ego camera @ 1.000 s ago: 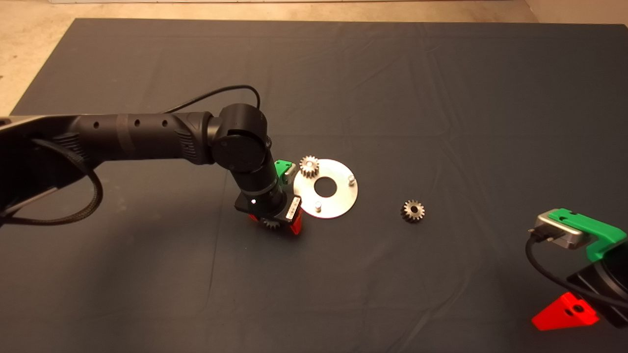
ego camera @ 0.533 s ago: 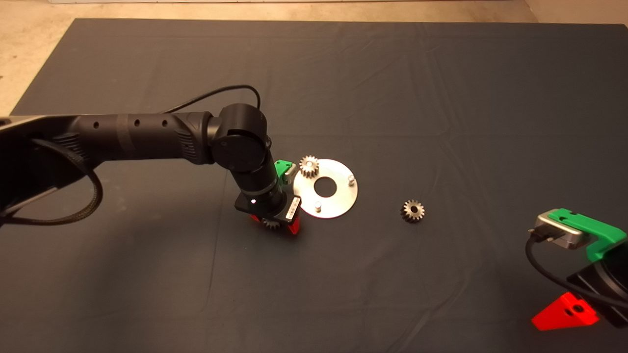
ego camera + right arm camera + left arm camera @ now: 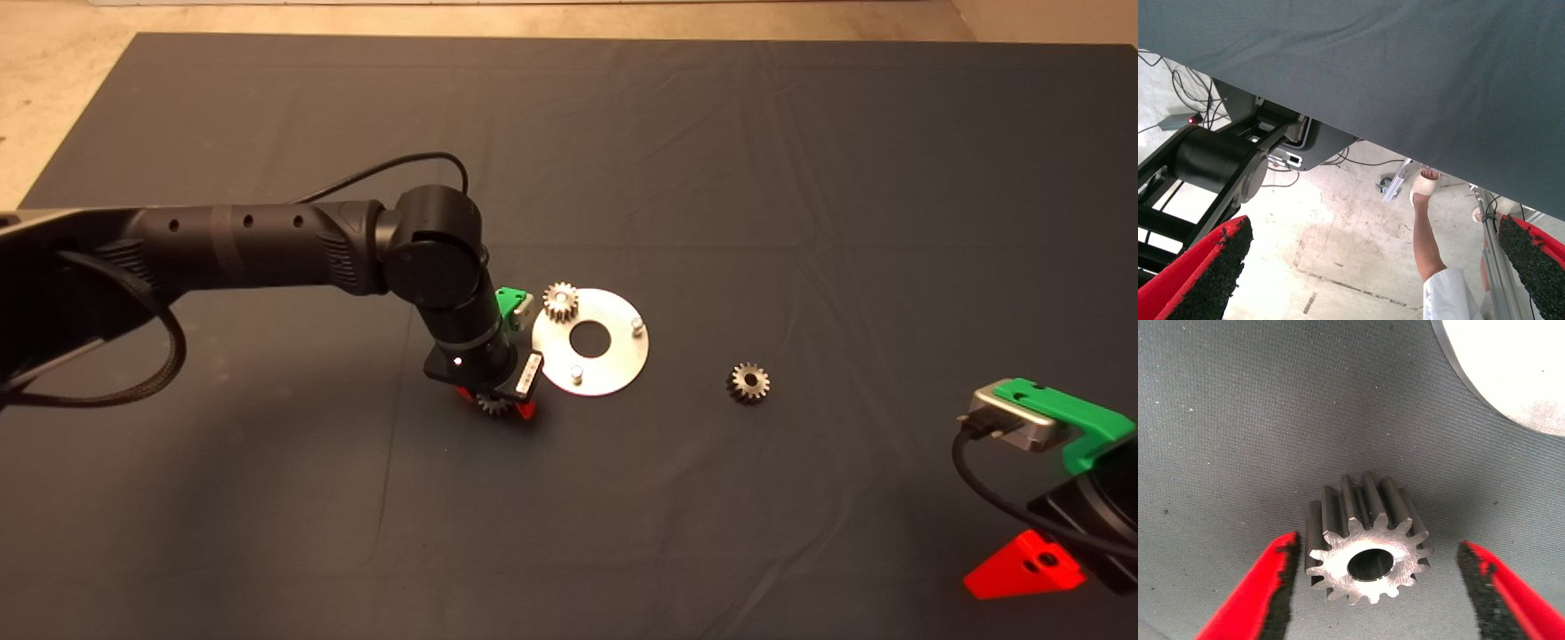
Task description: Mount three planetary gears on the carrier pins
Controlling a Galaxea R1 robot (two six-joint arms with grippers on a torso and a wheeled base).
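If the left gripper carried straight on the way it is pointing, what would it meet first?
Most likely the gear lying on the mat: it sits between the left gripper's open fingers, apparently untouched by either. Just beyond lies the carrier disc's edge.

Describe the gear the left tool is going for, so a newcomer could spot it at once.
Find the shiny round carrier disc mid-mat. Just off its near-left edge, the left tool straddles a small gear lying on the mat, fingers open either side. Unlike the gear on a pin and the loose gear right of the disc, it lies between red fingers.
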